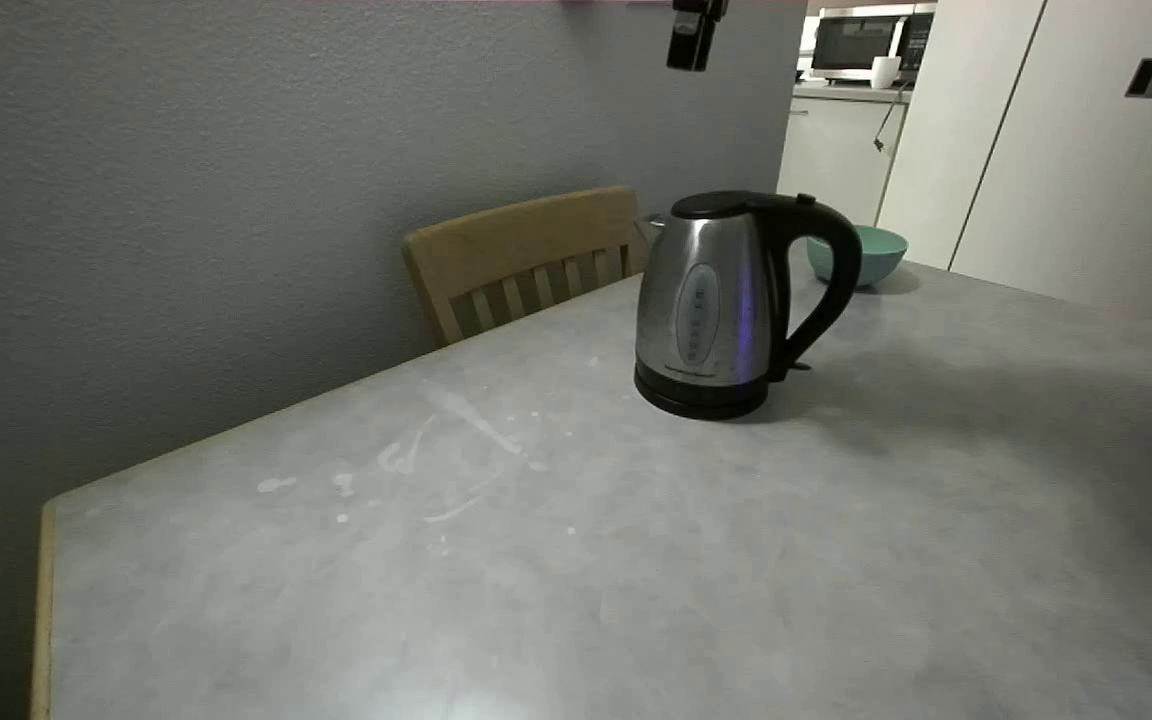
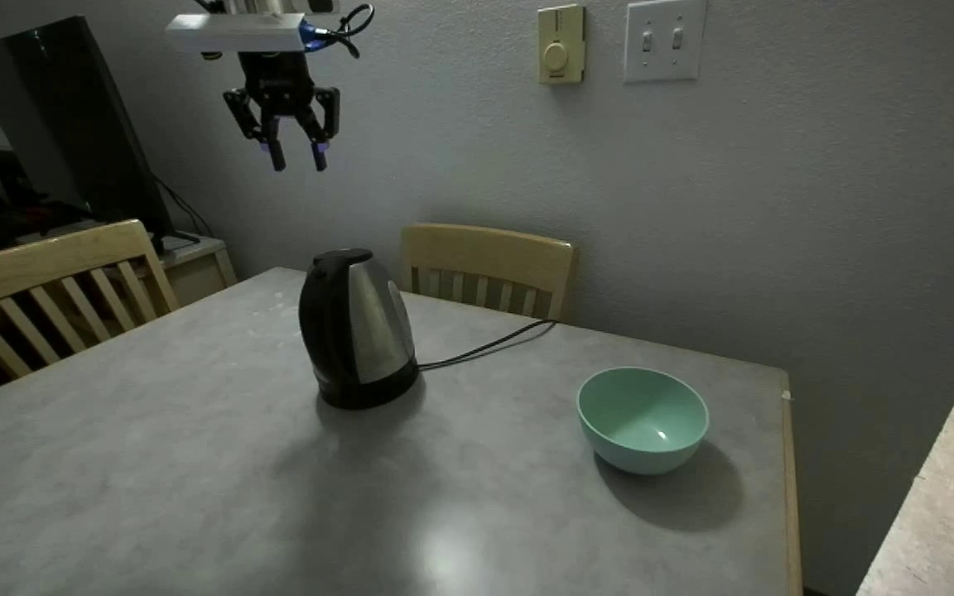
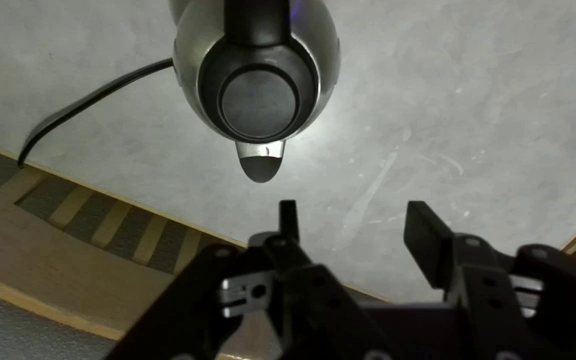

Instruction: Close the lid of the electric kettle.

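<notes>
The steel and black kettle stands upright on the grey table in both exterior views [image 1: 661, 320] [image 2: 379, 323]. Its black lid [image 1: 711, 205] lies flat on the top and looks closed. From above in the wrist view, the round lid [image 3: 259, 103] covers the kettle's mouth. The spout [image 3: 261, 167] points toward my gripper's side of that picture, and the black handle [image 3: 257, 20] points away. My gripper [image 2: 300, 164] hangs well above the kettle, pointing down, apart from it. In the wrist view its fingers [image 3: 350, 215] are spread with nothing between them.
A green bowl [image 2: 641, 418] stands on the grey table [image 2: 195, 480] beyond the kettle's handle side. A black cord [image 2: 485, 348] runs from the kettle's base to the table edge. A wooden chair [image 2: 489, 257] stands between the table and the wall.
</notes>
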{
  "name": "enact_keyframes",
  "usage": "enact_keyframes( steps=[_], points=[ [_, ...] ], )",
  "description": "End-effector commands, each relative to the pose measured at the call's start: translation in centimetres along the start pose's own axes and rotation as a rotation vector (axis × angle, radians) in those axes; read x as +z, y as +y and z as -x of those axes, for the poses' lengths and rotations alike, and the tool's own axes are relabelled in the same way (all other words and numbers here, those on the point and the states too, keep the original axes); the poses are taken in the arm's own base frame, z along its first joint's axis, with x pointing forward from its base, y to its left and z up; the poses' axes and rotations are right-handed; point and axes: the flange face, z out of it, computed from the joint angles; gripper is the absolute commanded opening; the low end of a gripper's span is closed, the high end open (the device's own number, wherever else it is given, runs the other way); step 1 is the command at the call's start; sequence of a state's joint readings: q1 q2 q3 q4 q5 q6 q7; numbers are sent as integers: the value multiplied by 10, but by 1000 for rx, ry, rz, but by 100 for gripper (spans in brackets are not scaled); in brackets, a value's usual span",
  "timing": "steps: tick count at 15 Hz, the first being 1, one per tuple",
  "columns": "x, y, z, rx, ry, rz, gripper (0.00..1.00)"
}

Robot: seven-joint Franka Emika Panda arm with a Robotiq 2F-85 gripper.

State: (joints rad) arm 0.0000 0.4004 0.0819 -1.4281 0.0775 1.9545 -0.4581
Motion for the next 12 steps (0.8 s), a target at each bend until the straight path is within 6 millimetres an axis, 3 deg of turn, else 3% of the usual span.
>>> enact_keyframes(
  steps=[1,3,9,10,12],
  points=[
    [-1,-8,11,24,54,-10,89],
    [-1,-10,12,37,75,-22,99],
    [2,-17,17,37,90,-72,100],
    [3,-12,6,43,78,-58,100],
    [4,-14,7,43,76,-62,100]
  ],
)
